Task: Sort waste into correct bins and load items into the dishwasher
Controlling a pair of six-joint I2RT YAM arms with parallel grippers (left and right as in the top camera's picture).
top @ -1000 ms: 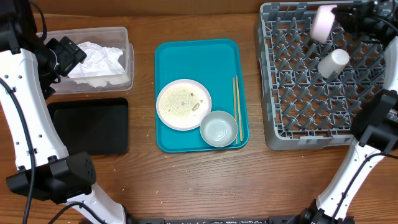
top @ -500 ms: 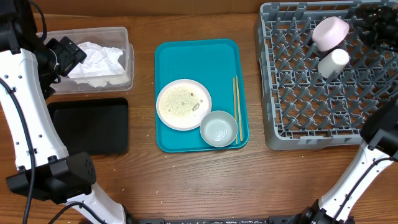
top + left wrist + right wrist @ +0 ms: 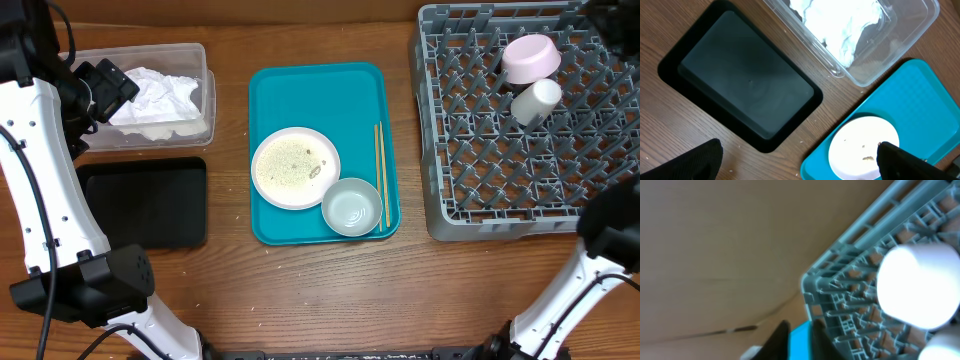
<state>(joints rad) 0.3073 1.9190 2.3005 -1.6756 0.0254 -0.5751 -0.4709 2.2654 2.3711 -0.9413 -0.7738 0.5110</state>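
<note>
Overhead check: pink bowl (image 3: 531, 57) rests in the dish rack (image 3: 480, 200), free of both claws.
Left gripper (image 3: 112, 85) is spread wide and empty over the left end of the clear tub (image 3: 205, 110), with the napkin (image 3: 155, 95) just to its right. The pink bowl lies at the far end of the rack, just beyond the white cup (image 3: 535, 101). Right gripper (image 3: 800, 342) is clenched on nothing, farther right, apart from the bowl.

2 bowls: pink bowl (image 3: 531, 57), whitish-blue bowl (image 3: 352, 207); 1 plate (image 3: 295, 167); 1 cup (image 3: 536, 101); 1 rack (image 3: 426, 130).
</note>
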